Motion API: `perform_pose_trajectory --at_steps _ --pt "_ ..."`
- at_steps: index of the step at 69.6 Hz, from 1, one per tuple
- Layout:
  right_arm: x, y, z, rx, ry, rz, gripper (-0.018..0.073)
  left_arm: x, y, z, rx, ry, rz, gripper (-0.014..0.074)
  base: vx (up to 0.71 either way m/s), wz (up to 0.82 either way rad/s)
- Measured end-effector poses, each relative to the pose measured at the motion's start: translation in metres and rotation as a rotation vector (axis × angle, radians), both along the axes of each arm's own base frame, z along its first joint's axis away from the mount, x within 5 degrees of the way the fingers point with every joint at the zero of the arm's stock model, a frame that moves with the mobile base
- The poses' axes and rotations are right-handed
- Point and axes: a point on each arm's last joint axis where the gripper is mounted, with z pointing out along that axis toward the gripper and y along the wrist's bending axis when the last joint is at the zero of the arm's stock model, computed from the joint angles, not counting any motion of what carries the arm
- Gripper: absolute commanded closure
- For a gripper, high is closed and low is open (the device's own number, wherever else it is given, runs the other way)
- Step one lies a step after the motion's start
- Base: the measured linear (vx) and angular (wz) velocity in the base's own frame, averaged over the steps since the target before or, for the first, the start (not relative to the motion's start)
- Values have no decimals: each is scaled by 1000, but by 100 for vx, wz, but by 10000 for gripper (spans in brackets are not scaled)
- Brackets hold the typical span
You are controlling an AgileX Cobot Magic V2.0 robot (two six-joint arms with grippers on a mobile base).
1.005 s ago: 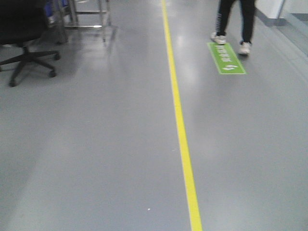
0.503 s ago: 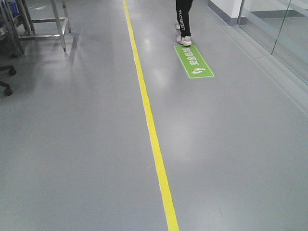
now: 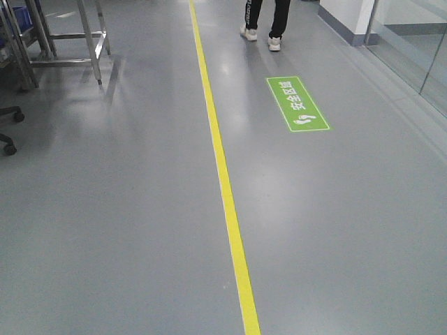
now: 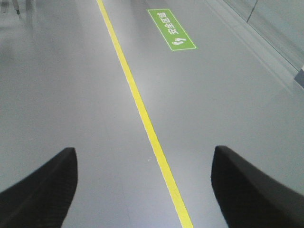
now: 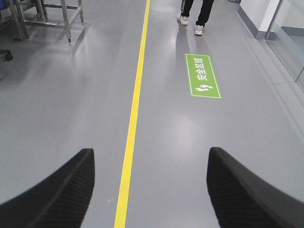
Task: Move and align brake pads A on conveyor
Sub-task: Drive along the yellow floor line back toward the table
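The front view shows a grey, shiny floor [image 3: 126, 209] with a yellow line [image 3: 225, 188] that runs from the near edge to the far edge. Right of the line, flat on the floor, lies a green sign [image 3: 298, 103] with white characters and two small white footprints. Beyond the sign, at the far edge, a person [image 3: 265, 17] stands on the floor; only the legs in black trousers and the white shoes show. At the far left corner there is a steel frame [image 3: 91, 42] with thin legs, and behind it something blue [image 3: 21, 15], too much cut off to name. Near the left edge shows a black castor of a chair [image 3: 8, 146]. Along the right edge of the floor runs a glass wall [image 3: 412, 49].

The left tool [image 4: 143, 149] is spread wide. Its two black ribbed fingers [image 4: 42, 190] come in at the lower corners of the left wrist view; between them are only the floor and the yellow line, and it has hold of nothing. The right tool [image 5: 150, 150] is also spread wide, its fingers [image 5: 247, 190] far from each other, and it grips nothing.

The brake pads A and the conveyor do not show in any of the views, so I cannot tell where they are.
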Motion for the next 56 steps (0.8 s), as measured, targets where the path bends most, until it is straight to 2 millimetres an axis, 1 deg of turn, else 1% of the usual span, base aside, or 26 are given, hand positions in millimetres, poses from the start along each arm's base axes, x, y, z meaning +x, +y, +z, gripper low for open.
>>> perform_pose_trajectory --at_steps 21,56 --pt "0 0 0 1 5 2 82 0 0 0 0 0 0 52 45 4" --pt "0 0 -1 1 7 2 82 0 0 0 0 0 0 52 48 -7"
